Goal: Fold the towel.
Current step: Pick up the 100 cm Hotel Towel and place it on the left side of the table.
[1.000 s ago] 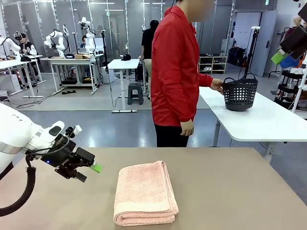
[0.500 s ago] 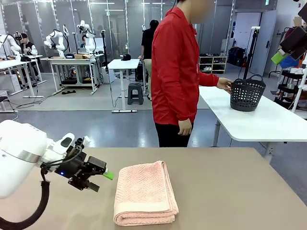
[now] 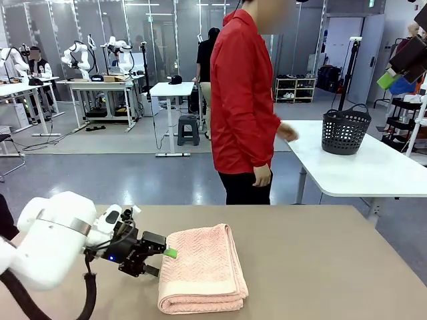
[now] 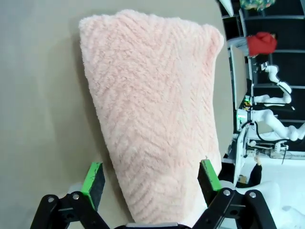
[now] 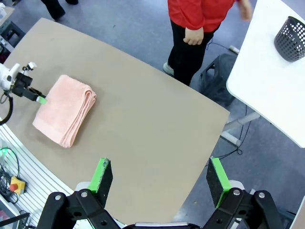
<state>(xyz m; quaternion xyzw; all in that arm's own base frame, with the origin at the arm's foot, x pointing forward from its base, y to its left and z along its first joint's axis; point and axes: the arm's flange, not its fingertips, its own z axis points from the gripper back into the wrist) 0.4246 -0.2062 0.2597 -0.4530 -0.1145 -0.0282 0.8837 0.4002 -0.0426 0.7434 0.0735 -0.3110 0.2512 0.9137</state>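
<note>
The salmon-pink towel (image 3: pixel 200 267) lies folded on the brown table (image 3: pixel 320 267), its plain band toward the near edge. My left gripper (image 3: pixel 165 256) sits low at the towel's left side. In the left wrist view this gripper (image 4: pixel 150 175) is open, and the towel (image 4: pixel 147 109) fills the space between the green pads (image 4: pixel 93 177). My right gripper (image 5: pixel 159 177) hangs open and empty high above the table, looking down on the towel (image 5: pixel 64 110) and the left gripper (image 5: pixel 39 98).
A person in a red jacket (image 3: pixel 243 100) stands at the table's far edge, side-on, one hand out toward a white table (image 3: pixel 360 167) that carries a black basket (image 3: pixel 345 130). Bare tabletop stretches right of the towel.
My left gripper has moved right and down across the table until it reached the towel's left side. The person slid the basket farther right, let go of it and drew the hand back.
</note>
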